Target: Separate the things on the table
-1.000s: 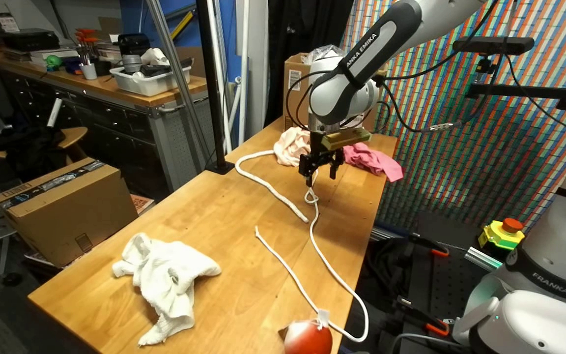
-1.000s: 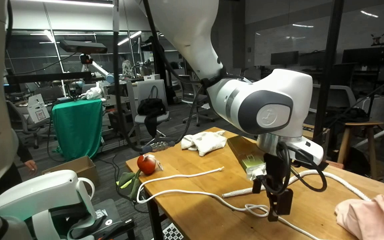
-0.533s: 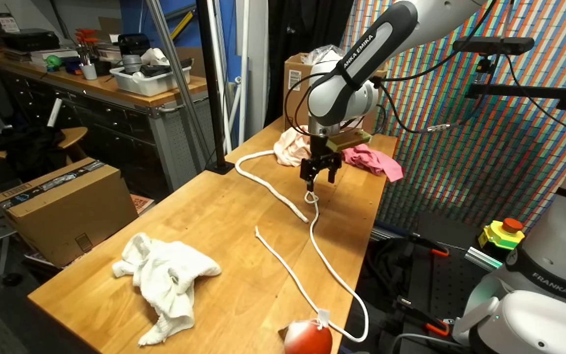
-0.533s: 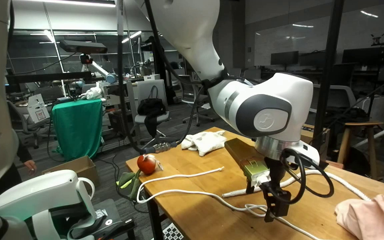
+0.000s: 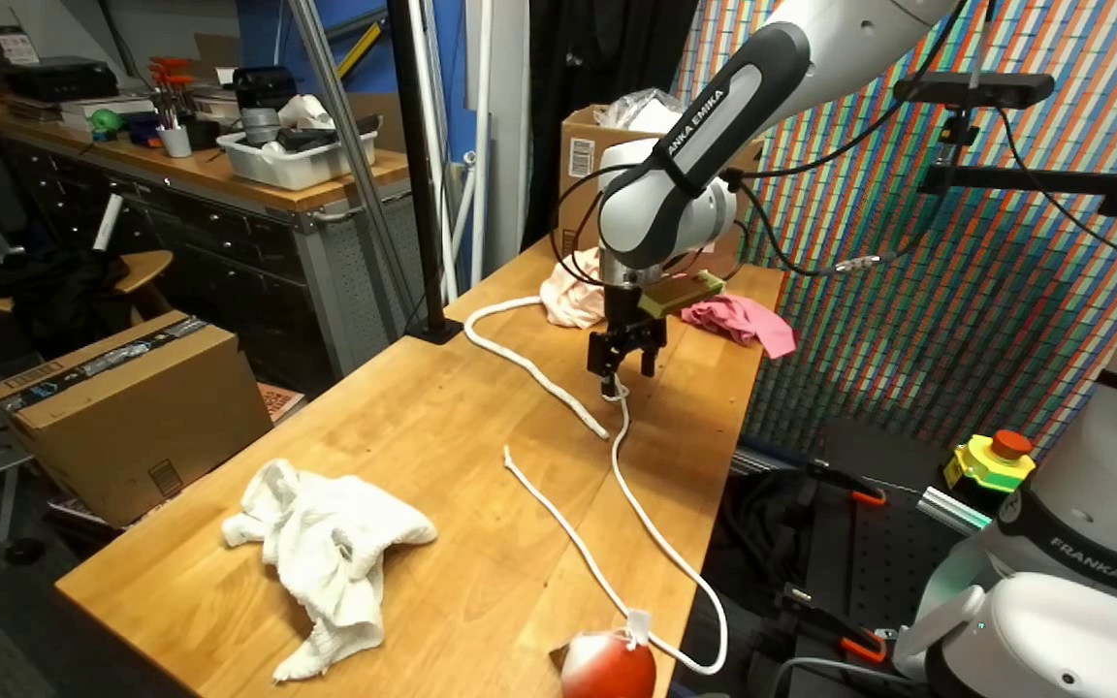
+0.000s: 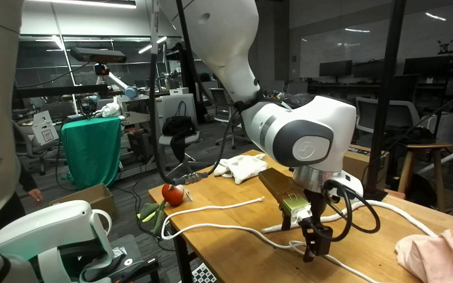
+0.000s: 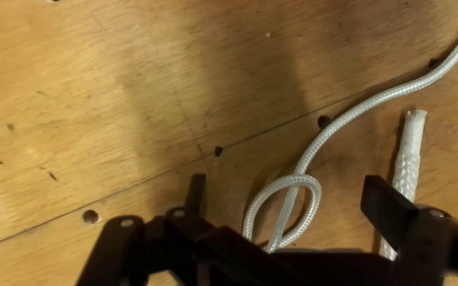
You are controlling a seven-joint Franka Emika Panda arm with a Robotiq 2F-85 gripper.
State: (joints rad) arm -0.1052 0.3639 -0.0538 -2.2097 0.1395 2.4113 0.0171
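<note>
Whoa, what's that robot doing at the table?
The robot arm has its open gripper over a looped thin rope on the wooden table, holding nothing. It may be about to grab that rope, to separate things. A thicker rope lies nearby. A white cloth and a red ball sit toward one end of the table, a bright pink cloth toward the other.

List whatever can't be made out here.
Thin rope, in an exterior view: one end cut off by the bottom edge.
Its loop, in the wrist view: lower part hidden by the jaws, which stand open.
Thick rope, in both exterior views: far end hidden by the peach cloth.
Red ball, in an exterior view: lower part cut off by the bottom edge.
White box label, in an exterior view: print too small to read.
</note>
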